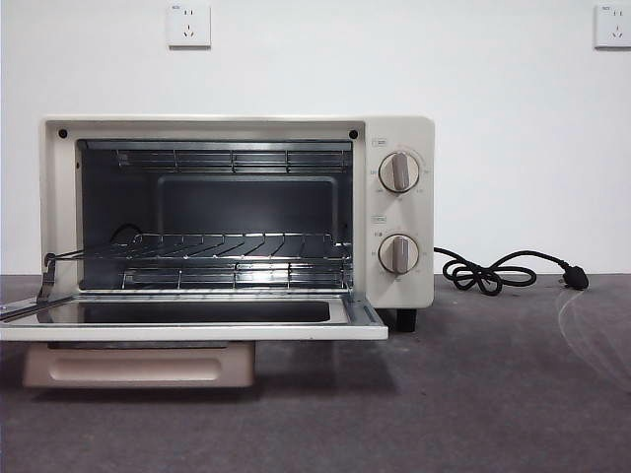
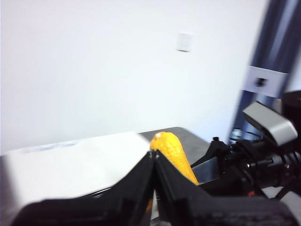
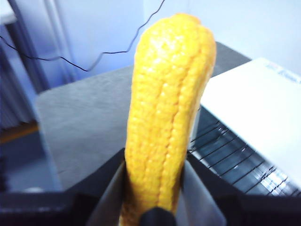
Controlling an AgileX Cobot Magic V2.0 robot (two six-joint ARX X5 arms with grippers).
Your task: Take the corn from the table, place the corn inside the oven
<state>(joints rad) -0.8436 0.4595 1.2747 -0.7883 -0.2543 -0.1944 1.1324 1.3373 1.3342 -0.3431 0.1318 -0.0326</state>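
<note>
Corn: the corn [image 3: 167,117] is standing up between the right fingers, its tapered tip pointing away from the wrist, and it is being held above the counter, over the oven's open front.
Right gripper: the right gripper [image 3: 153,188] is pinching the lower end of the cob, one finger [image 3: 110,188] pressing on each side; in the left wrist view the same gripper [image 2: 221,162] is showing beside the cob [image 2: 174,153].
Left gripper: the left gripper [image 2: 154,157] is holding its fingers pressed together, with nothing between them, the cob showing just behind their tips.
Oven: the oven [image 1: 399,128] is sitting on the counter [image 1: 493,394] with its door [image 1: 197,330] lying open and flat, the wire rack [image 1: 227,246] showing bare inside.
Cord: the black cord [image 1: 493,271] is lying coiled on the counter beside the oven.
</note>
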